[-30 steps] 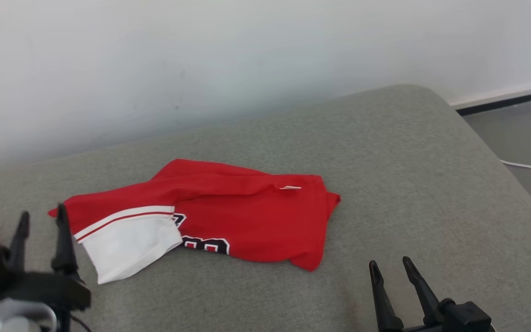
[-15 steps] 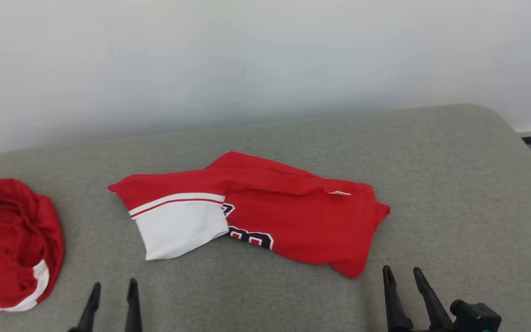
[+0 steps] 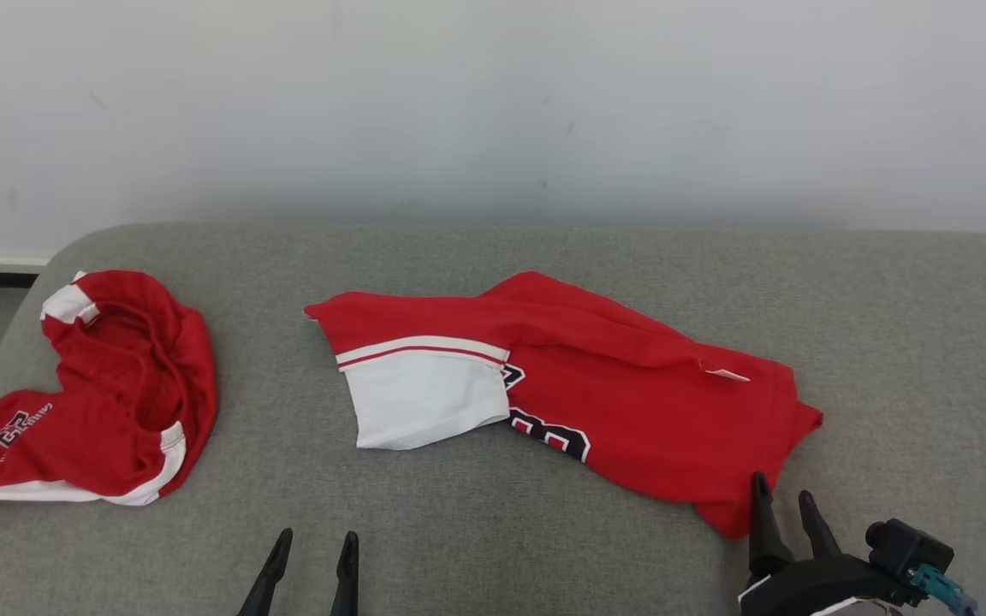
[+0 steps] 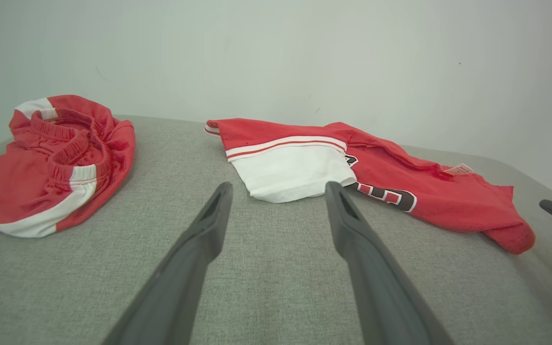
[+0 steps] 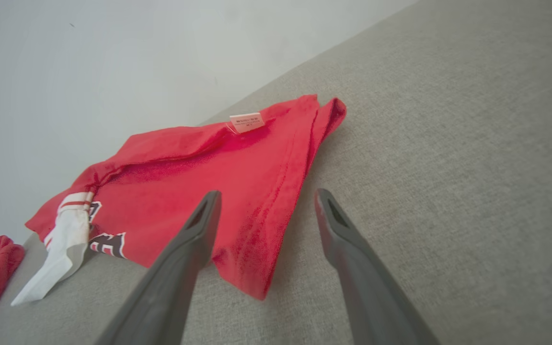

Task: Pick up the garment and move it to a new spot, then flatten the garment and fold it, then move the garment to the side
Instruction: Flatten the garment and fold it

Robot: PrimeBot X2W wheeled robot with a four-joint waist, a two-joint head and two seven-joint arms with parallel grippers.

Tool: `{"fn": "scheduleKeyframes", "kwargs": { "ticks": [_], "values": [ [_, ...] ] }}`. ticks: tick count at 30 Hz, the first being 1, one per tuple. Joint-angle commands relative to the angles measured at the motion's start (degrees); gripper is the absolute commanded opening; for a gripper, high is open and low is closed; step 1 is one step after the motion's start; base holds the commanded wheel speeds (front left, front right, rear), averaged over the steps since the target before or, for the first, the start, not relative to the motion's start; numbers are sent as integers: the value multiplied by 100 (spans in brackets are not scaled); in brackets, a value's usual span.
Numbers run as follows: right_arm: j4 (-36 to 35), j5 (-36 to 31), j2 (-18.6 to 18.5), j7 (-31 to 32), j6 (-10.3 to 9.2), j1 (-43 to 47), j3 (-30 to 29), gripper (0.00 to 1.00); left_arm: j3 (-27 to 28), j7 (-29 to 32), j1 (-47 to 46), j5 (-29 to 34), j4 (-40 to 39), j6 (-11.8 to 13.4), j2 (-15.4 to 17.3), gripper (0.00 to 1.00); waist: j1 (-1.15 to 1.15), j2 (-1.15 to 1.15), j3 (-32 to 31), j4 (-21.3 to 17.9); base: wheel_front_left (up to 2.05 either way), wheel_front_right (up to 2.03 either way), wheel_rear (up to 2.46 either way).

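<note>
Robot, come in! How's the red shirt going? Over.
Left tool, right tool open, empty. Shirt lies rumpled on the cushion, right tool by its near corner. Shorts apart to the left, nothing blocking.

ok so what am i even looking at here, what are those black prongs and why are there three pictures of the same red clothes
This is a two-armed robot, seen through its own cameras. The wide overview comes from a camera on its head, looking down at a grey cushioned surface. The black prongs are the fingers of its two grippers: the left gripper at the bottom, the right gripper at the lower right. The other two pictures come from a camera on each wrist, looking along that gripper's own fingers. On the surface lie a red and white jersey in the middle and a second red garment bunched up at the left. Both grippers are open and hold nothing; the right one points at the jersey's near corner.
</note>
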Motion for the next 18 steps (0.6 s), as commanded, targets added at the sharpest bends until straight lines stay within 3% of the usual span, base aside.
{"fn": "scheduleKeyframes", "kwargs": {
  "ticks": [1,6,15,16,17,18],
  "values": [
    [157,22,11,-4,2,-154,-111,100,-25,-19,-5,92,29,-44,-26,100,0,0,74,253,0,0,0],
    [874,240,19,-3,2,-467,-427,100,-45,-19,-64,157,72,-100,-113,100,0,0,162,501,0,0,0],
    [1704,540,26,6,2,-831,-317,100,-94,-19,-149,250,119,-191,-188,100,0,0,299,667,0,0,0],
    [1787,549,28,8,2,-863,-308,93,-99,-19,-166,259,124,-205,-196,100,0,0,315,674,0,0,0],
    [1846,513,32,19,2,-904,-280,55,-96,-19,-185,266,126,-217,-200,100,0,0,329,676,0,0,0],
    [1882,470,37,21,2,-936,-243,0,-87,-19,-200,271,124,-223,-204,100,0,0,344,669,0,0,0]
  ]
}}
